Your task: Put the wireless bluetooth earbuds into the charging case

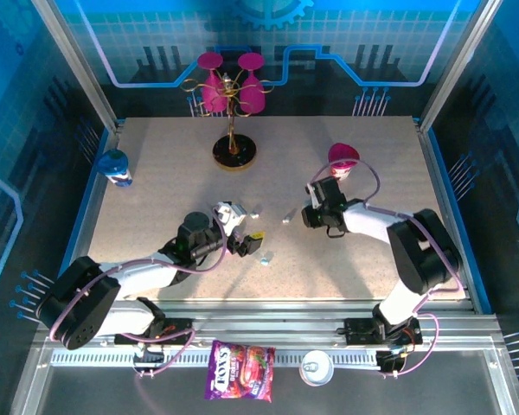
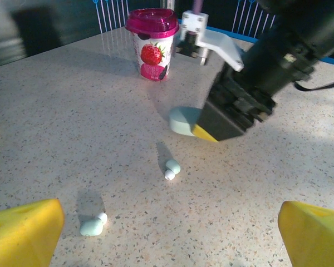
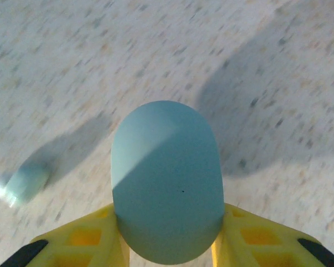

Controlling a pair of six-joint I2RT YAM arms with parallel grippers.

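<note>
Right pincer (image 3: 170, 233) clenched on the case, left pincer (image 2: 170, 233) spread wide!
In the right wrist view, its yellow fingers (image 3: 83, 242) squeeze a pale mint, pebble-shaped plastic case (image 3: 167, 178) at lower centre, over the speckled beige tabletop (image 3: 72, 61). A tiny pale mint plastic earbud (image 3: 21, 184) lies loose at the left edge. In the left wrist view, the left pincer's yellow tips fill the bottom corners. One earbud (image 2: 171, 168) lies at centre and another earbud (image 2: 93, 225) at lower left. A strawberry-printed cup with a magenta lid (image 2: 152, 47) stands at the top.
</note>
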